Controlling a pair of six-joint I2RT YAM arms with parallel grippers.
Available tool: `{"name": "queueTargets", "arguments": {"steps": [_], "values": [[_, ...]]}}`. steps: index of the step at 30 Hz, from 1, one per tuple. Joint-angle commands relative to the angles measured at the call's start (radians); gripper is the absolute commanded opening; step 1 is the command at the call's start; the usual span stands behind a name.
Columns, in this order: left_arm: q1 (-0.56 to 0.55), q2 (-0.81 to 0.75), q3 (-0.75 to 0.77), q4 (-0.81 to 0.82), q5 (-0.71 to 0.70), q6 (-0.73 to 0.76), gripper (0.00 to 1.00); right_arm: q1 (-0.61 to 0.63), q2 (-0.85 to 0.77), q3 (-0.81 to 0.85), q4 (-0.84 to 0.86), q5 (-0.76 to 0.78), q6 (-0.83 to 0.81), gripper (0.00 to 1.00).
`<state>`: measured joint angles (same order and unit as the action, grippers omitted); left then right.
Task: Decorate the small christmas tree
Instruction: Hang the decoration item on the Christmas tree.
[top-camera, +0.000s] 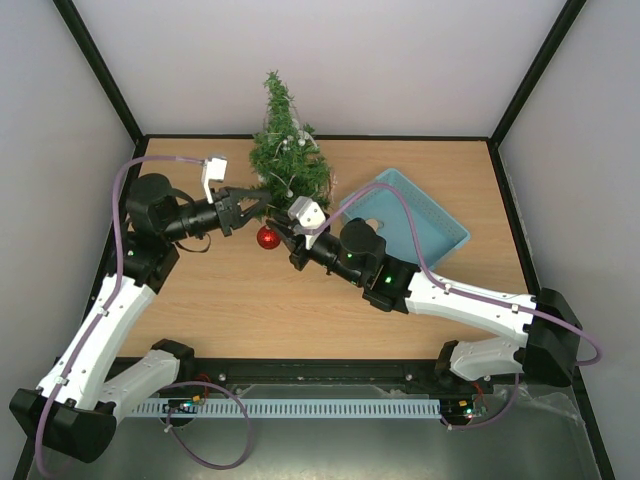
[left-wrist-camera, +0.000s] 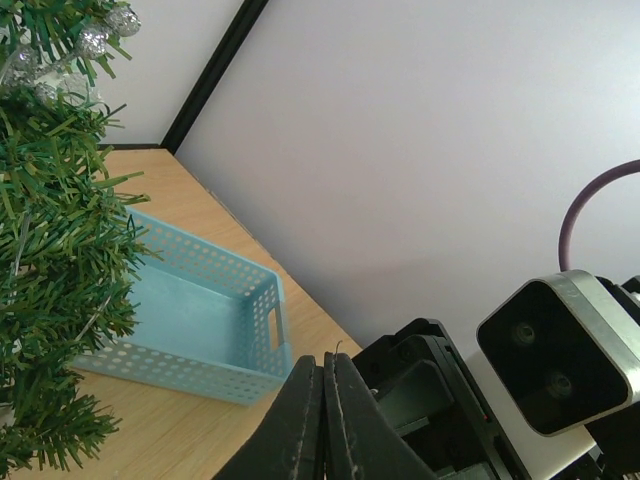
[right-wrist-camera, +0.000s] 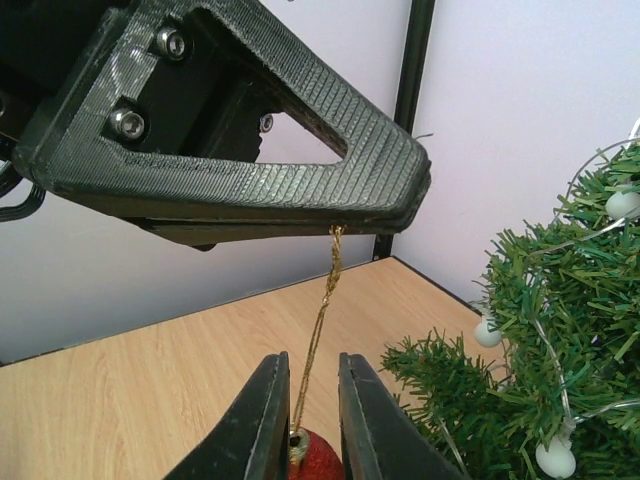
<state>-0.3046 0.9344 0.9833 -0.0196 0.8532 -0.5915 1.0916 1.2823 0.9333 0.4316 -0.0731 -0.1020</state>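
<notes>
Gold cord (right-wrist-camera: 322, 310) hangs pinched in the closed left gripper (top-camera: 262, 204), a red bauble (top-camera: 268, 238) at its end. The right gripper (right-wrist-camera: 312, 368) has its jaws slightly apart astride the cord, gripping nothing, beside the small christmas tree (top-camera: 285, 150) at the table's (top-camera: 450, 300) rear.

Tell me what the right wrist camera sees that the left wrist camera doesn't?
Only the right wrist view: the gold string pinched in the left gripper, and the red ball hanging from it at the right gripper. Only the left wrist view: the blue basket. Both: the left gripper, the small christmas tree and the wooden table.
</notes>
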Motion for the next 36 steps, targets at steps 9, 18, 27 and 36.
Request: {"name": "queueTargets", "arguments": {"steps": [9,18,27,36], "values": [[-0.005,-0.014,-0.005,0.038,0.038,-0.004,0.02,0.004,0.011,0.033,0.006,0.024,-0.010,0.07],[-0.007,-0.017,-0.005,0.038,0.032,-0.007,0.02,0.004,0.035,0.056,-0.012,0.055,-0.006,0.02],[-0.007,-0.014,-0.005,0.041,0.025,-0.007,0.02,0.004,0.038,0.063,-0.009,0.058,0.022,0.15],[-0.007,-0.014,-0.005,0.039,0.023,-0.002,0.02,0.005,0.046,0.066,-0.015,0.037,0.011,0.02]]}}
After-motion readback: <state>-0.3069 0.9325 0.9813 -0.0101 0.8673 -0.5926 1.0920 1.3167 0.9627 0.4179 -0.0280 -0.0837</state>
